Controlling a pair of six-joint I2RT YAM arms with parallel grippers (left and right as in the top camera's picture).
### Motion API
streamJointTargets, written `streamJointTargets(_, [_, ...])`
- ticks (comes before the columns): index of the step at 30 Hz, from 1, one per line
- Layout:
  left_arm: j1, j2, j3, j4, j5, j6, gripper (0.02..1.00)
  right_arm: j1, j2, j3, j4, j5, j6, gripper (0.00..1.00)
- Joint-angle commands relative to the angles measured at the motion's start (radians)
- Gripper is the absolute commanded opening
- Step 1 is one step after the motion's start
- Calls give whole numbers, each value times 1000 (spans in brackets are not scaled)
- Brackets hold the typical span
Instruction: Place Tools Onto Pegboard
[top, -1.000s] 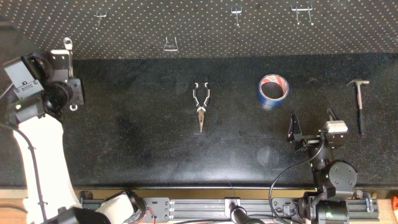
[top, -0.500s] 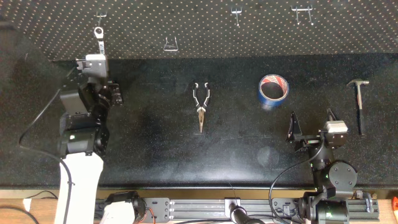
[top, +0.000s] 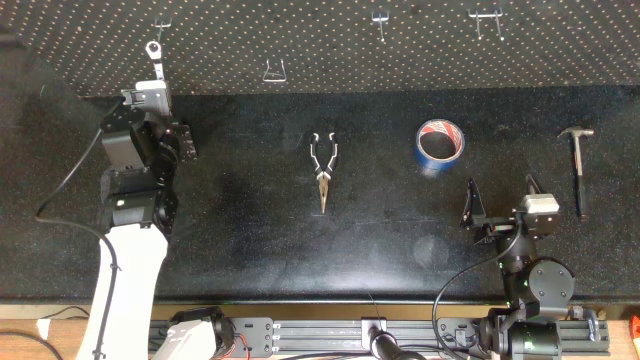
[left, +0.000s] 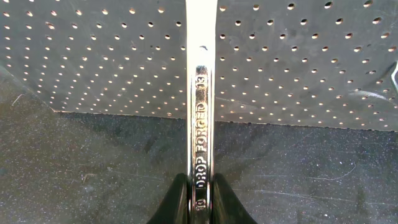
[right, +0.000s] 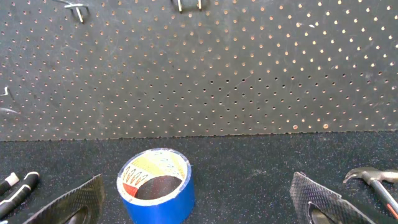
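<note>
The wrench (top: 155, 62) is in the left hand (top: 156, 90). The hand is pinched shut on the wrench's lower end, and the rest sticks straight out past the fingertips. In the left wrist view the wrench (left: 200, 93) points up across the pegboard (left: 93, 62), held between the two dark fingers (left: 175, 202).

The ring end of the wrench is the far end from the hand. A small hook (top: 162, 27) sits on the pegboard just past that ring end, near it but not touching.

The step now looks like hanging the wrench. To do it well, the left hand should line the ring up with the hook's tip, push it on gently, and keep its grip until the hook takes the weight. If it lets go too soon, the wrench may slide down to the bench (top: 230, 230).

The hooks are the holders here. Farther from the left hand are a triangle hook (top: 274, 72), a middle hook (top: 379, 18) and a wide hook (top: 486, 20).

The other tools lie on the bench: the pliers (top: 323, 168), then the blue tape roll (top: 439, 143), then the hammer (top: 577, 165), well away from the left hand.

The right hand (top: 501, 190) is open wide and holds nothing. The tape roll is just in front of it.
</note>
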Motion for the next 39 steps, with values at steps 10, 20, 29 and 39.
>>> streamJointTargets(10, [4, 171, 85, 65, 33, -13, 240, 7, -9, -4, -5, 6, 11, 976])
streamJointTargets(20, [-19, -78, 85, -294, 203, -17, 993, 7, -9, -4, -5, 6, 11, 976])
streamJointTargets(29, [-573, -71, 85, -386, -80, -369, 996, 7, -9, -4, -5, 6, 11, 976])
streamJointTargets(39, [-782, 460, 548, -689, -81, -619, 996, 7, -9, -4, -5, 6, 11, 976])
